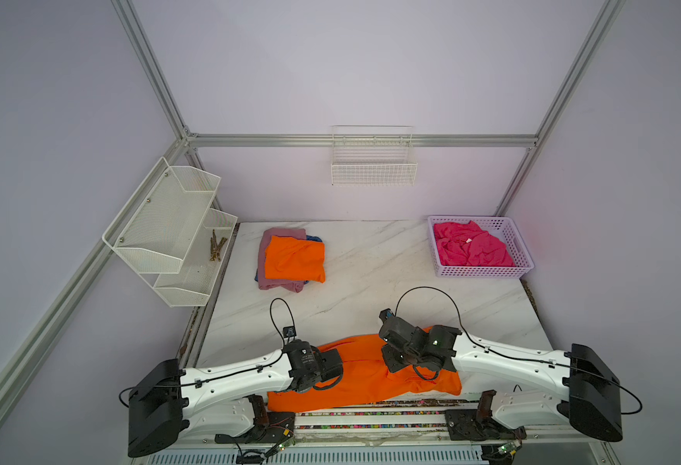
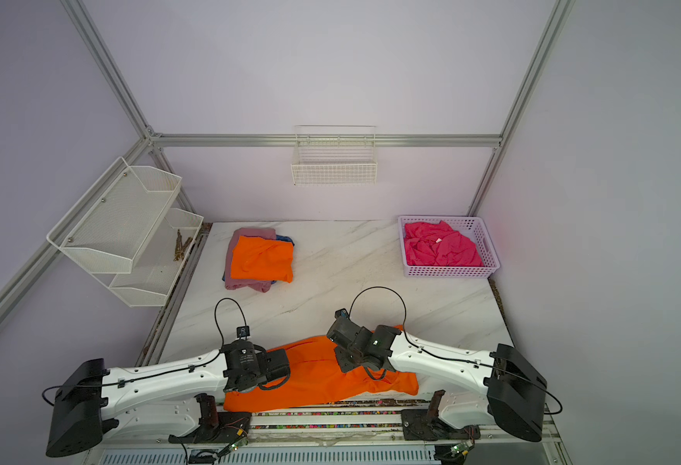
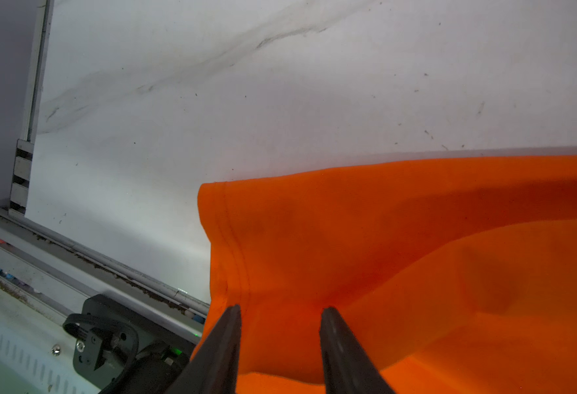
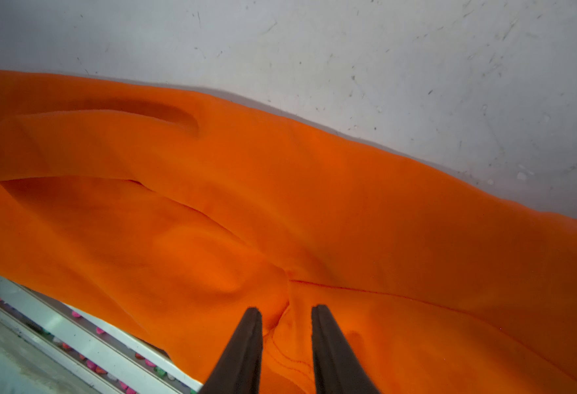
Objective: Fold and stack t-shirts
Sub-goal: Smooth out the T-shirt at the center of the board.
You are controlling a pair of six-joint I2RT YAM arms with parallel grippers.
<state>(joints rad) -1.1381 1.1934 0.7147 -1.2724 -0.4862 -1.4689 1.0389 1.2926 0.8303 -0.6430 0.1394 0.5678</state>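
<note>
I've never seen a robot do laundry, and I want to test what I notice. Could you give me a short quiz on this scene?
1. True or false: the hot pink shirt lies crumpled inside the lavender basket.
2. Which colour of shirt tops the folded stack? A blue, B orange, C mauve.
3. Fill in: over the near orange shirt, the left gripper and the right gripper both have their jaws standing ____.
Key: 1 true; 2 B; 3 open.
</note>
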